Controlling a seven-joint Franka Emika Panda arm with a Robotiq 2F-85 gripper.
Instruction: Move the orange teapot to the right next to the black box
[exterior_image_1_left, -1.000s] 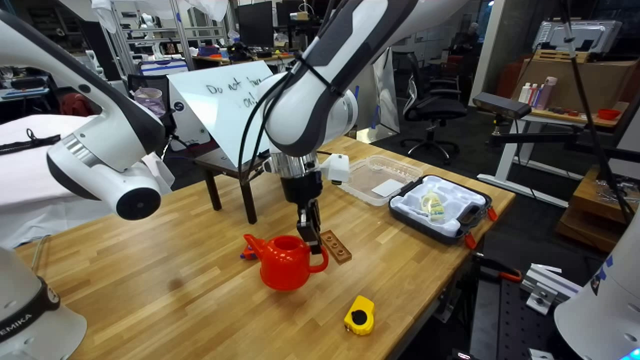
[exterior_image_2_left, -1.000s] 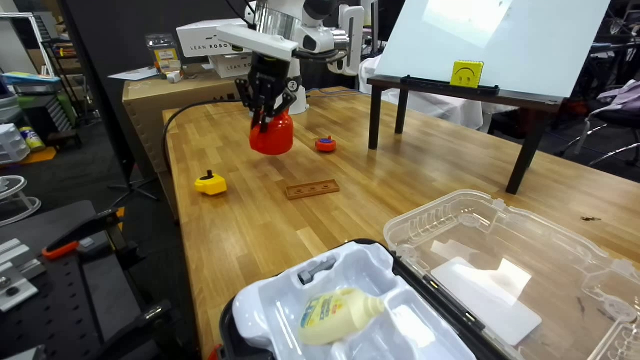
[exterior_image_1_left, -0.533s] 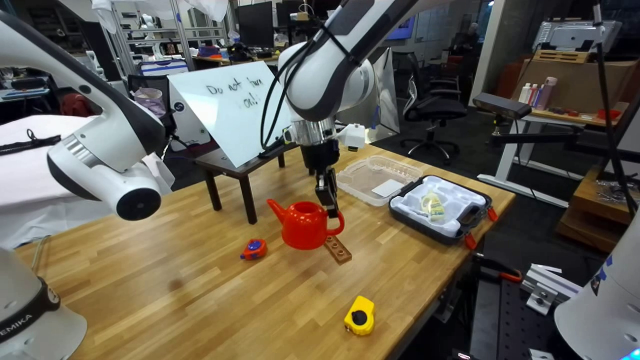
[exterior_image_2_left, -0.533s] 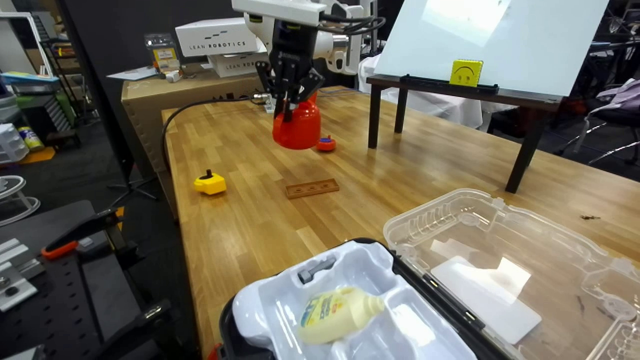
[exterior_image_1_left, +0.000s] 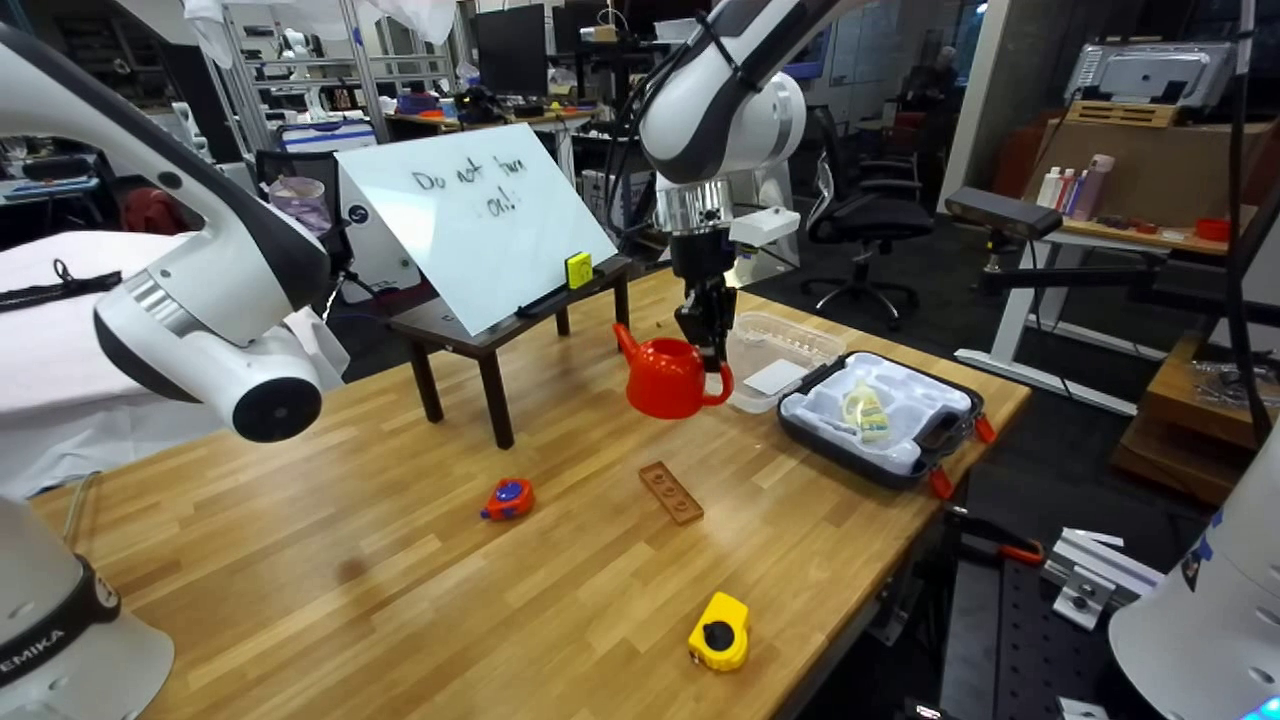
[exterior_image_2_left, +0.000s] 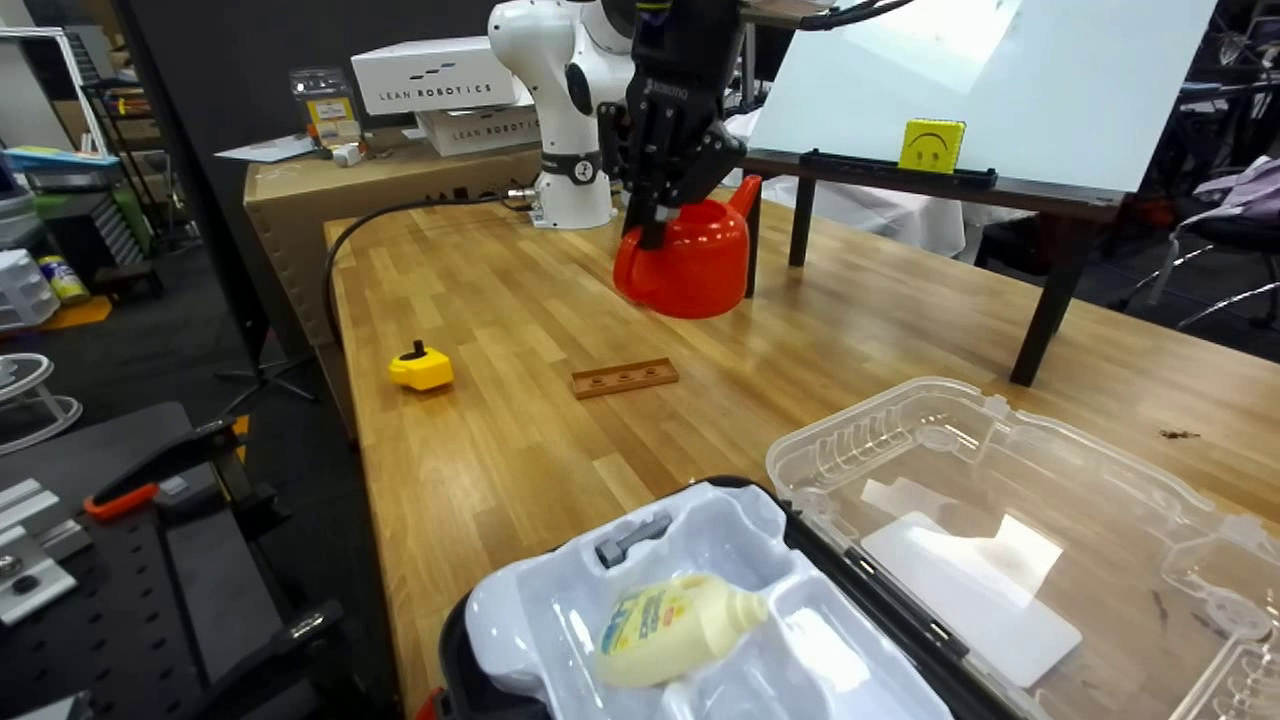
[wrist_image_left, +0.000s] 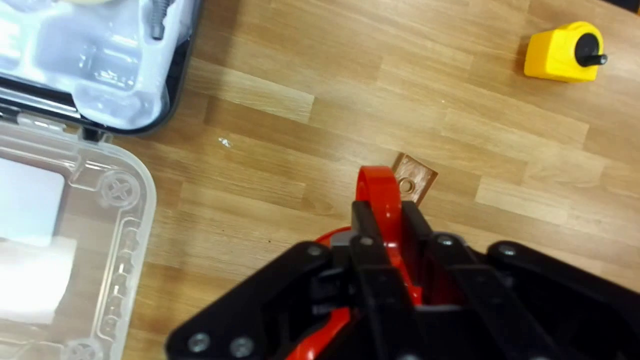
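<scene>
Our end effector (wrist_image_left: 386, 215) clamps the teapot (exterior_image_1_left: 666, 382) by its handle (wrist_image_left: 377, 182), probably so it can land bottom-first. We hold it upright above the counter (exterior_image_1_left: 400, 590), left of the box (exterior_image_1_left: 842, 456) in an exterior view and apart from it, presumably high to avoid scraping.

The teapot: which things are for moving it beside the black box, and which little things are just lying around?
For the job:
teapot
gripper, holding it
black box

Just lying around:
yellow toy
red-and-blue toy
brown strip
pale bottle and bolt, inside the box
</scene>
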